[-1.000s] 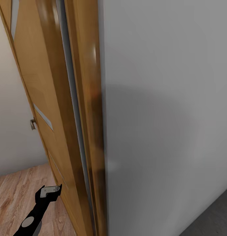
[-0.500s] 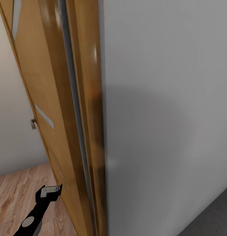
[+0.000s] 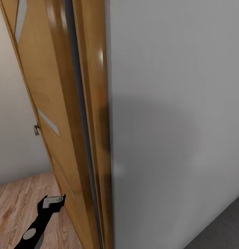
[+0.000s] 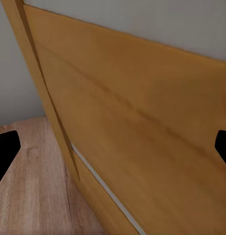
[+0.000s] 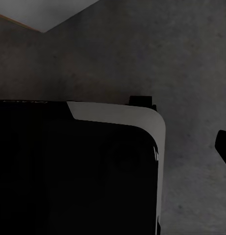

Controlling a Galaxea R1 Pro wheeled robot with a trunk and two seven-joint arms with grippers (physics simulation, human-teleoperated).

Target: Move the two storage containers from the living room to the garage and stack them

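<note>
The two storage containers are out of view. My left gripper [image 3: 53,201] hangs low over light wood planks [image 3: 14,204], close to the open wooden door [image 3: 47,103]. In the left wrist view the left gripper [image 4: 113,147] is open, its dark fingertips [image 4: 4,149] at the frame's two sides with nothing between them, facing the door panel [image 4: 142,122]. In the right wrist view one fingertip [image 5: 223,147] of the right gripper stands at the frame's edge, over the dark grey concrete floor [image 5: 191,63].
A grey wall end [image 3: 174,121] stands directly ahead, with the door frame [image 3: 93,103] along its left side. The door's metal handle [image 3: 36,129] sticks out toward a pale wall [image 3: 9,138]. My own black and white body [image 5: 68,166] is close to the right wrist camera.
The whole head view has shifted a little, so the door and frame sit slightly further right: the camera moved. The left gripper keeps its place and stays open.
</note>
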